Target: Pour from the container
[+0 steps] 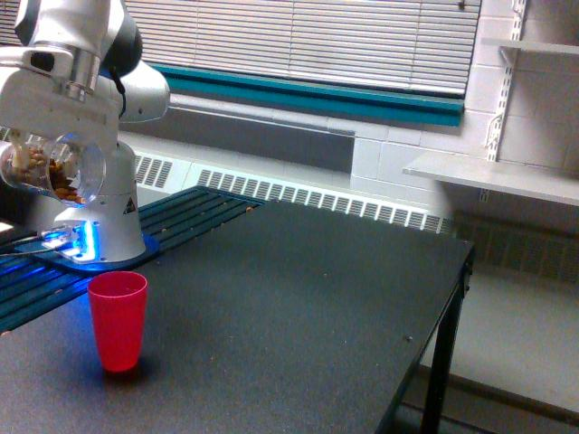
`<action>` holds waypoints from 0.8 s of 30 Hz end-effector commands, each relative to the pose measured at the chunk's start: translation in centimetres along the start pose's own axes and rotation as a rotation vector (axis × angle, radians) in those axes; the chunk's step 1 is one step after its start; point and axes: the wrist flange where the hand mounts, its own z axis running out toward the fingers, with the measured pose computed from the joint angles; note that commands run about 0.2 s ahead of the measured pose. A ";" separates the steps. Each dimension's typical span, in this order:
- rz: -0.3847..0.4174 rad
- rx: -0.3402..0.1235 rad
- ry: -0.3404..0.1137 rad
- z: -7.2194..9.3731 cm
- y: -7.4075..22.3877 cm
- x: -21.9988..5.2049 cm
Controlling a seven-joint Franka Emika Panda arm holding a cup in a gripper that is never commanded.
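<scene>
Here, the white Panda arm (77, 54) occupies the upper part of the exterior view's left, with its base (101, 221) standing on the counter (298, 298) and lit blue at its foot. The tool (50, 127) sits low on the arm's white head and is pinching the clear plastic jar (50, 167), which is carried in the air, well above the counter surface. The fingers themselves are hard to separate from the white housing, but the jar hangs from them with no other support. The jar is tilted onto its side, its round end facing roughly toward the camera and the exterior view's right. Brown almond-like nuts (56, 172) are visible through its wall, gathered in the lower part of the jar. A red plastic cup (118, 321) stands upright on the dark counter, mouth up, below the jar and offset toward the exterior view's right of it; the two are well apart and not touching. Whether the cup holds anything cannot be determined from this angle. A dark slatted panel (181, 212) with teal edges lies on the counter beside the arm's base. Behind the counter run a white radiator grille (317, 199), a window blind (308, 41) and a wall shelf (498, 176).
</scene>
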 end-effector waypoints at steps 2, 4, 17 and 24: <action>0.007 -0.029 0.006 -0.3 -0.4 0.5; 0.005 -0.034 0.006 -0.2 -0.4 0.4; -0.001 -0.080 0.000 -0.1 -0.4 0.1; -0.009 -0.090 0.001 -0.1 -0.8 0.2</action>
